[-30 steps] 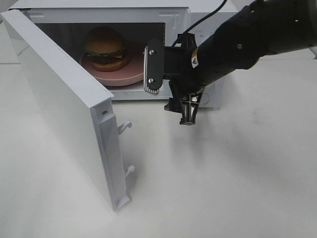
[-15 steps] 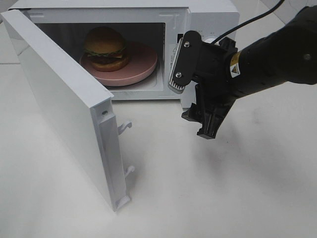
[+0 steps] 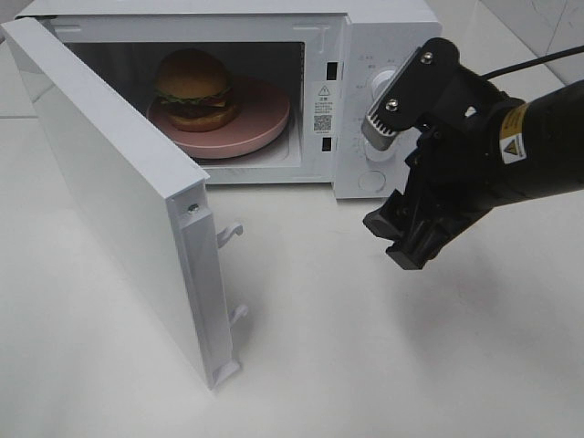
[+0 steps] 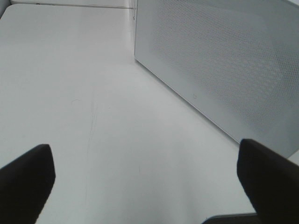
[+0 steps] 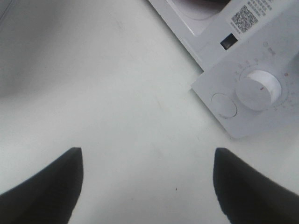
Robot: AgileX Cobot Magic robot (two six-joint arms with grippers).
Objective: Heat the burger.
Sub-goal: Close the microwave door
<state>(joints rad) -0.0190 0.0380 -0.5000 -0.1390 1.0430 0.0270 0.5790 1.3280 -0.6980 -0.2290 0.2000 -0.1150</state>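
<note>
The burger (image 3: 192, 88) sits on a round pink plate (image 3: 260, 123) inside the white microwave (image 3: 383, 23), whose door (image 3: 119, 201) stands wide open to the left. My right gripper (image 3: 406, 239) is open and empty, hanging over the table in front of the microwave's control panel. In the right wrist view the open gripper (image 5: 147, 186) frames bare table, with the panel's dial (image 5: 258, 88) and button (image 5: 223, 104) beyond. My left gripper (image 4: 149, 179) is open and empty over the table beside the microwave's open door. It does not show in the exterior high view.
The open door juts toward the table's front left, with two latch hooks (image 3: 230, 234) on its edge. The white table (image 3: 365, 365) spreads in front of the microwave. A black cable (image 3: 538, 62) trails from my right arm.
My right gripper has drawn back from the microwave's opening, moving right and toward the front. The burger, plate and door have not moved.
</note>
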